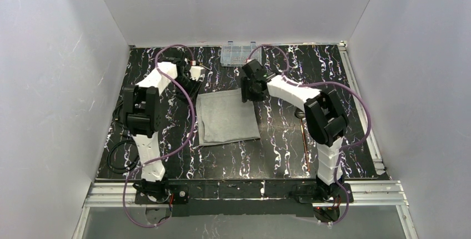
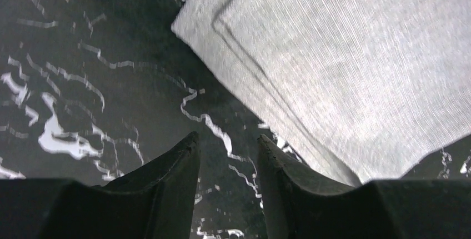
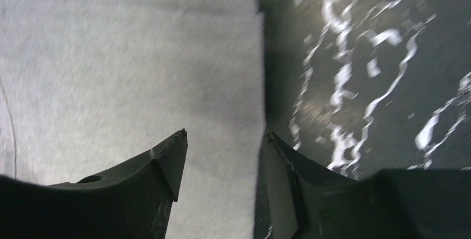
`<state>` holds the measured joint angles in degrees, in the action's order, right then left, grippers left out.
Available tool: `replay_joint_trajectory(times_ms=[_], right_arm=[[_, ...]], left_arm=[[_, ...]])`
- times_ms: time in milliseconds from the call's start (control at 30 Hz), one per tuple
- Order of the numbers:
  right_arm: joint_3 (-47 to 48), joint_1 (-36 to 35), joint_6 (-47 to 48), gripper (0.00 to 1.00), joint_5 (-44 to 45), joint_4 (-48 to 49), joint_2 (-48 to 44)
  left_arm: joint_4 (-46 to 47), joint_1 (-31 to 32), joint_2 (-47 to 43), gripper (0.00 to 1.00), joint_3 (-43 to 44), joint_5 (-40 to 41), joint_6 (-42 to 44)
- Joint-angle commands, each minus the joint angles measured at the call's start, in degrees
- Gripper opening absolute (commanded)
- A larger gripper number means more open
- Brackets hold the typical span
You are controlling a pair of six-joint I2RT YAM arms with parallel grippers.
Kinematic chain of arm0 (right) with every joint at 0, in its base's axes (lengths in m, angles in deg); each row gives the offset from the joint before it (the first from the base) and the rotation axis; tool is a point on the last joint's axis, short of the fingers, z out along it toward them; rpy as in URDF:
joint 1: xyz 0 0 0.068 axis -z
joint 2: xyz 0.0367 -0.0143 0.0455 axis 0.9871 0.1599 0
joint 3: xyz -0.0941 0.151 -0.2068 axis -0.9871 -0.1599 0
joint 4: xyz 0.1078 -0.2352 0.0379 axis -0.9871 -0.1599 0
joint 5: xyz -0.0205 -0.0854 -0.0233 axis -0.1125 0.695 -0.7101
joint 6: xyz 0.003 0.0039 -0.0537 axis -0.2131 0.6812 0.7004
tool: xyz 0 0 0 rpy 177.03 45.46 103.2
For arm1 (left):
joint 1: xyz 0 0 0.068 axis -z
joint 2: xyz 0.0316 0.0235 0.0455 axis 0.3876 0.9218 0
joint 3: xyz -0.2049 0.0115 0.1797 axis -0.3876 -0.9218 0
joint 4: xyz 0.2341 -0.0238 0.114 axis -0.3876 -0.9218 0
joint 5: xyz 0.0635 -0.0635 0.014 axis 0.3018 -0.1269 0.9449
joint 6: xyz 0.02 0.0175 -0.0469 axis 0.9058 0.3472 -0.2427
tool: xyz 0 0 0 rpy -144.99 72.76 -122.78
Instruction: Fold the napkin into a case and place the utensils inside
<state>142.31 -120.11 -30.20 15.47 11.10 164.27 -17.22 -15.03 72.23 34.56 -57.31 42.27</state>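
Napkin (image 1: 228,118) plain light grey. Table (image 1: 277,158) black with white marble veining. Utensils (image 1: 305,144) copper-brown; left arm (image 1: 149,149) and right arm (image 1: 289,91) white with black joints.

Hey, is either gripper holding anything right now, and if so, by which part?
Nothing is held. The left gripper is open beside the napkin; the right gripper is open over its edge, with no cloth pinched.
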Motion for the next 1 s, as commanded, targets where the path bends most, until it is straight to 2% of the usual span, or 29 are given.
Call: replay_joint_trajectory(times_ms=[0,267,633,800,900,967], right_arm=[[4.7,5.7,2.1,0.63,-3.4,3.0,1.9],[5.2,12.1,1.5,0.63,-22.5,8.6,7.9],[4.8,15.6,-4.7,0.59,-32.6,16.0,15.1],[2.8,15.4,-7.9,0.49,-34.5,19.7,15.6],[1.0,15.2,-8.7,0.33,-29.6,19.9,13.9],[0.0,15.2,-9.0,0.26,-29.0,21.6,12.9]], left_arm=[[1.0,0.5,2.6,0.4,2.4,2.2,-1.5],[1.5,1.3,4.3,0.36,2.0,3.0,-0.3],[1.2,3.0,5.6,0.32,3.0,2.1,-0.3],[1.1,3.1,5.2,0.31,2.7,1.3,0.0],[1.1,3.1,5.3,0.29,2.7,0.6,0.1],[0.8,3.2,5.2,0.28,2.8,-0.9,-0.1]])
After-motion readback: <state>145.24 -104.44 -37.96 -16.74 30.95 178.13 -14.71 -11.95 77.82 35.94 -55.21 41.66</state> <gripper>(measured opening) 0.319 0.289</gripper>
